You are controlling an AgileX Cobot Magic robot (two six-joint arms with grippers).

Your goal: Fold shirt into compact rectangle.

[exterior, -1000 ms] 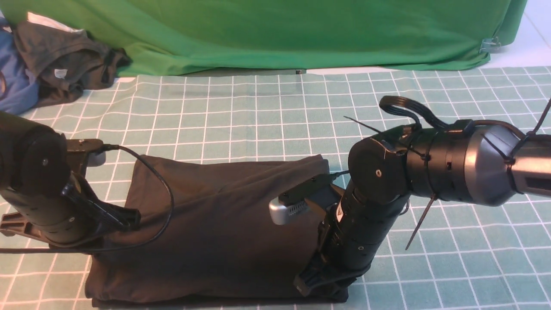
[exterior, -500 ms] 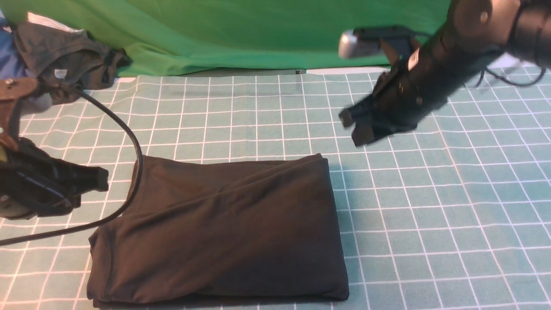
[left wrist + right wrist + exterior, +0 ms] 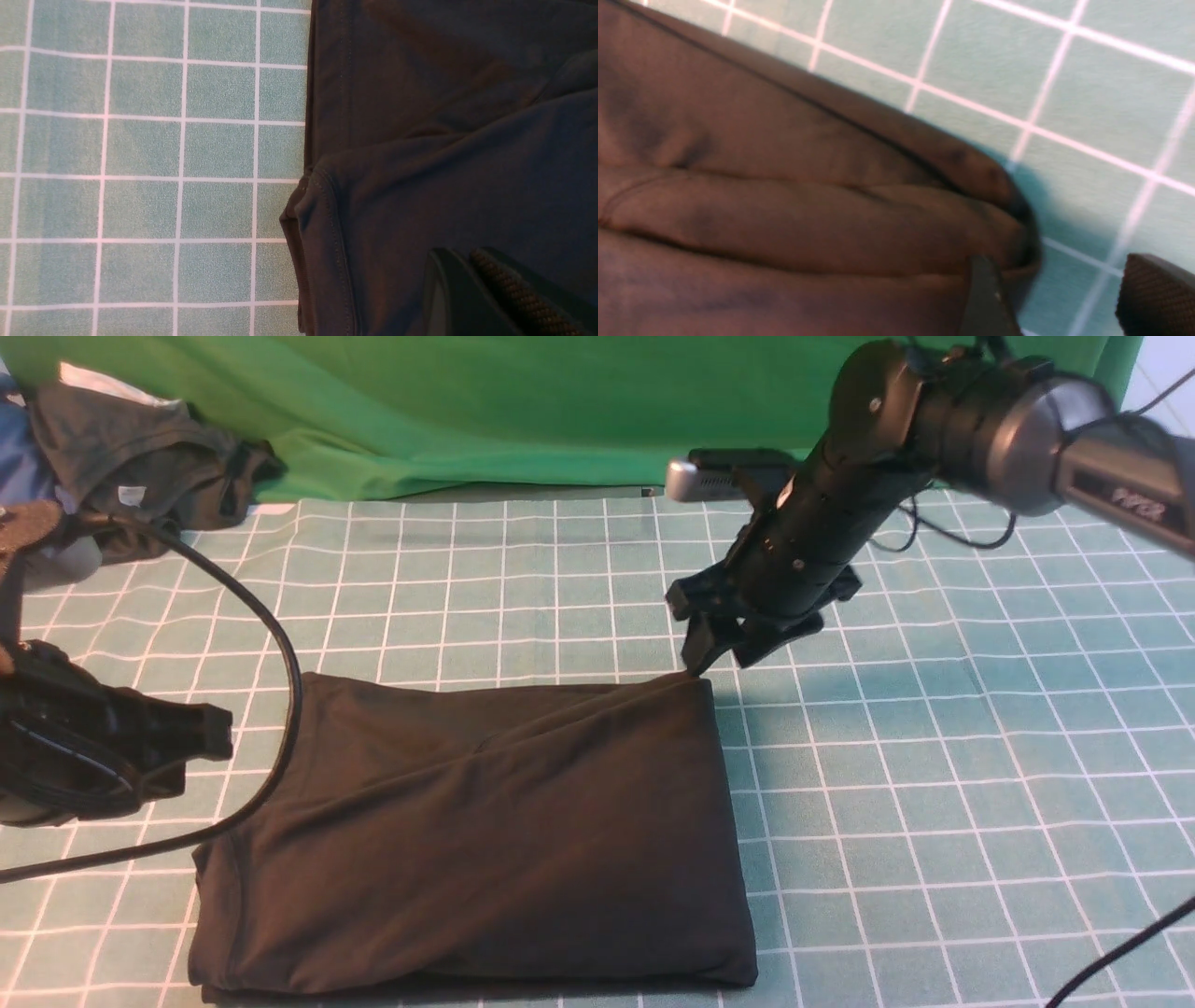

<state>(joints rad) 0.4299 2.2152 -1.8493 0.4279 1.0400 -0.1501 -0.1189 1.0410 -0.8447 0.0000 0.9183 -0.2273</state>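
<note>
- The shirt (image 3: pixel 476 831) lies folded into a dark block at the near middle of the checked worktop (image 3: pixel 934 784), no longer covered by either arm.
- The right gripper (image 3: pixel 714 649), a second ago pressing the shirt's near right edge, now hangs at its far right corner, jaws parted around that corner, nothing gripped.
- The left gripper (image 3: pixel 210 733) has drawn back to the left edge, jaws together and empty.
- The fold looks nearly finished; probably a last tidy of that corner remains.

A staged robot test area, like a lab. A green backdrop cloth (image 3: pixel 579 411) hangs behind the right claw (image 3: pixel 724 649). The surface (image 3: pixel 934 756) beneath it wears a teal cloth with a white grid. Spare garments (image 3: pixel 131 467) are heaped far beyond the left claw (image 3: pixel 201 733).
</note>
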